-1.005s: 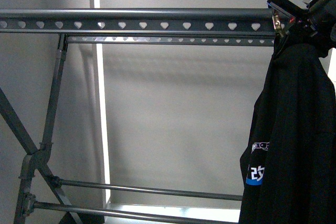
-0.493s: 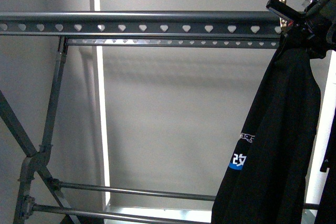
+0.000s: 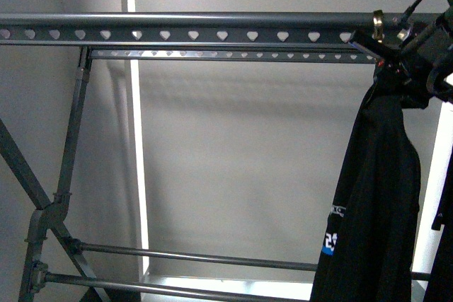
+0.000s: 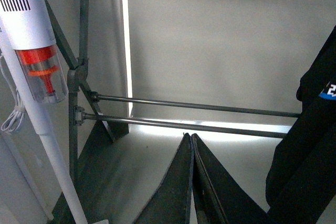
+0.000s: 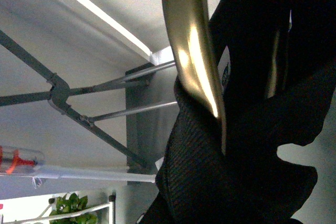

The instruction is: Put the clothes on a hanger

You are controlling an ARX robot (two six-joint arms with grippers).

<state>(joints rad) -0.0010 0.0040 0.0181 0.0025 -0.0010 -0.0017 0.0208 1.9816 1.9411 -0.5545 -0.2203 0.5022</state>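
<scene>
The black T-shirt [image 3: 379, 196] hung at the right end of the clothes rack [image 3: 177, 33], bunched at its top just below the long rail punched with heart-shaped holes. The right gripper [image 3: 396, 58] was clamped on the gathered cloth there, and a brass-coloured hook [image 3: 379, 22] stood over the rail beside it. Low on the shirt a white and blue print [image 3: 330, 238] showed; its characters were too small and folded to read with any certainty. In the right wrist view the brass hook [image 5: 194, 51] curved close to the lens with the black knit fabric [image 5: 210, 177] pressed against it. In the left wrist view the left gripper [image 4: 190, 145] had its two dark fingers closed together on nothing, pointing toward the rack's lower crossbars [image 4: 189, 116]. A white stick vacuum [image 4: 31, 51] with an orange inner part leaned near the rack's crossed legs; no brand lettering was legible on it.
</scene>
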